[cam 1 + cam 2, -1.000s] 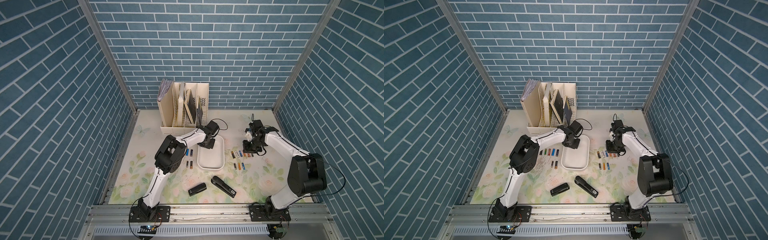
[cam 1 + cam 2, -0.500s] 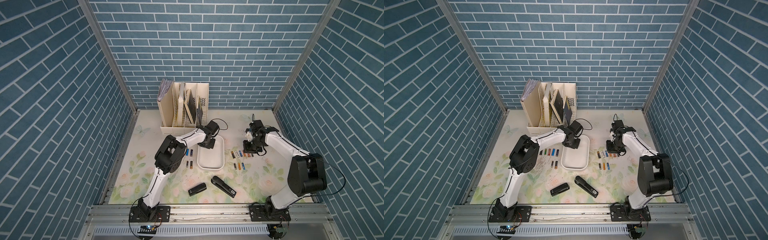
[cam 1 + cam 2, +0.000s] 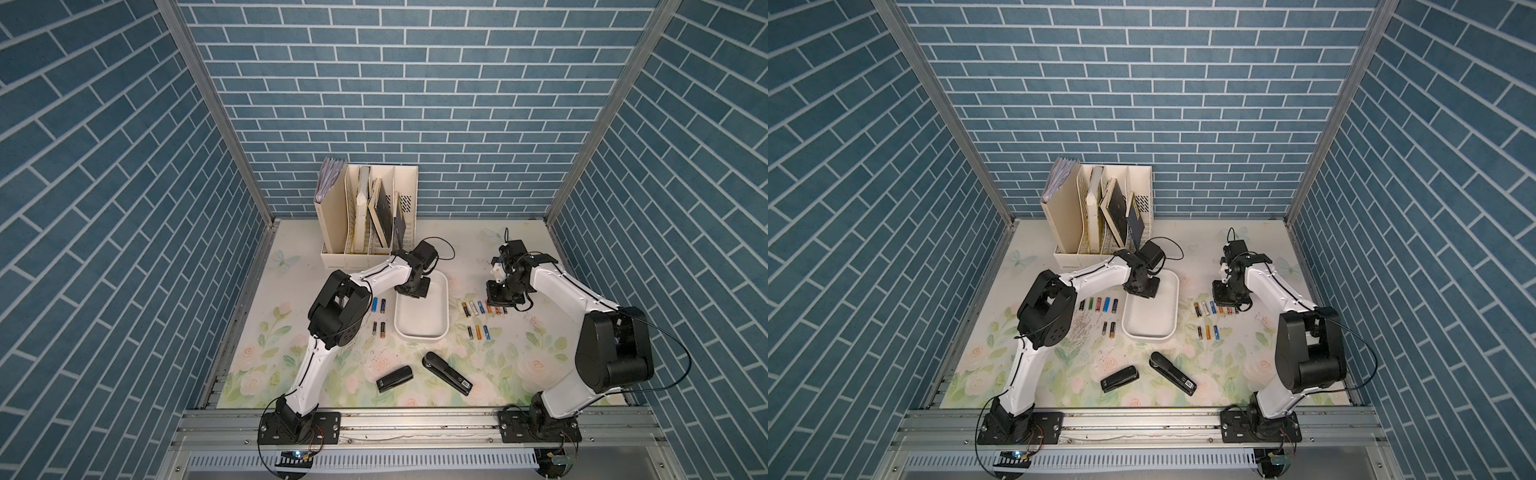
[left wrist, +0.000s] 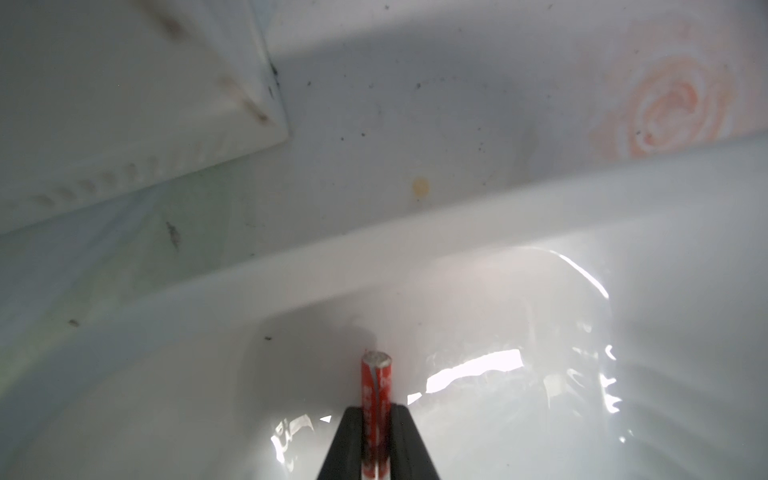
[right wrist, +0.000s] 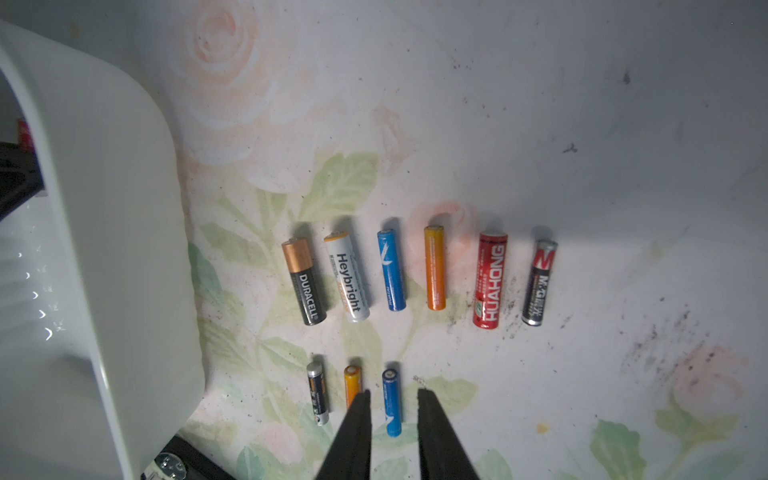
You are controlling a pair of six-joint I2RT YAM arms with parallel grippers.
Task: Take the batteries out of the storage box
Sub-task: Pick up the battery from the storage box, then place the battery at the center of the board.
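The white storage box [image 3: 419, 334] lies mid-table. My left gripper [image 4: 376, 409] reaches down into its far end and is shut on a red battery [image 4: 376, 374], which sticks out past the fingertips just above the box floor. In both top views this gripper [image 3: 413, 291] hides the battery. Several batteries lie in rows on the mat left [image 3: 1098, 304] and right [image 3: 478, 308] of the box. My right gripper [image 5: 392, 392] hovers open over the right rows. A blue battery [image 5: 391, 405] lies on the mat below, seen in the gap between its fingers.
A cream file holder [image 3: 365, 220] with books stands just behind the box. It is close to my left wrist. Two black staplers [image 3: 395, 378] [image 3: 446, 372] lie nearer the front edge. Blue brick walls close in both sides and the back.
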